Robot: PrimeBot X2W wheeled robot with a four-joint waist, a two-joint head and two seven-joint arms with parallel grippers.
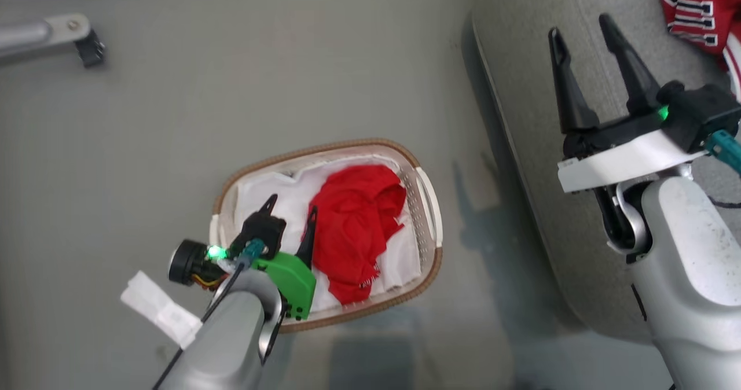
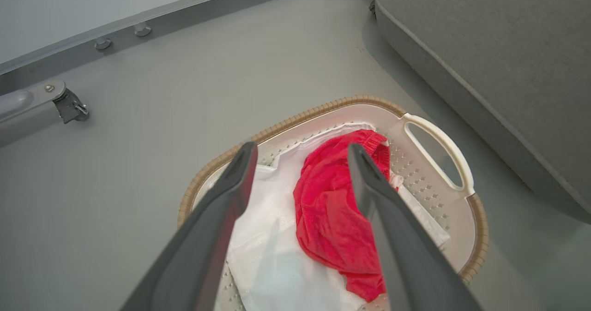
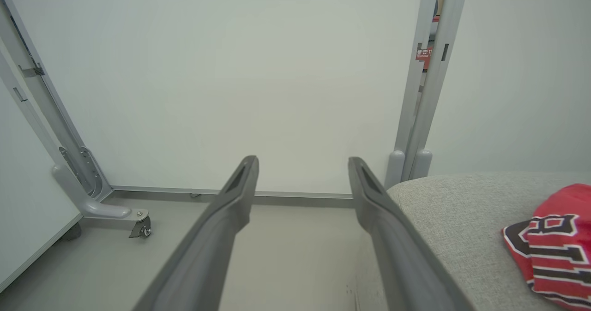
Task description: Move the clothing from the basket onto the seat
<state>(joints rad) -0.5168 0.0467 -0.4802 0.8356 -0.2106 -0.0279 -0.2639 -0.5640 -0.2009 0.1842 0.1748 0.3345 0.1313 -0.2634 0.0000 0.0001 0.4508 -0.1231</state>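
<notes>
Grey floor (image 1: 231,89). Reach step: hovering with left gripper (image 1: 293,202) spread wide, empty, over crumpled red garment (image 1: 353,228) in oval white perforated basket (image 1: 324,147). Next: lower, pinch, carry to grey woven sofa (image 1: 521,60).

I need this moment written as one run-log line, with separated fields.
left gripper: open, over basket | right gripper: open, empty, beside seat | plain red garment: in basket | lettered red garment: on seat
</notes>
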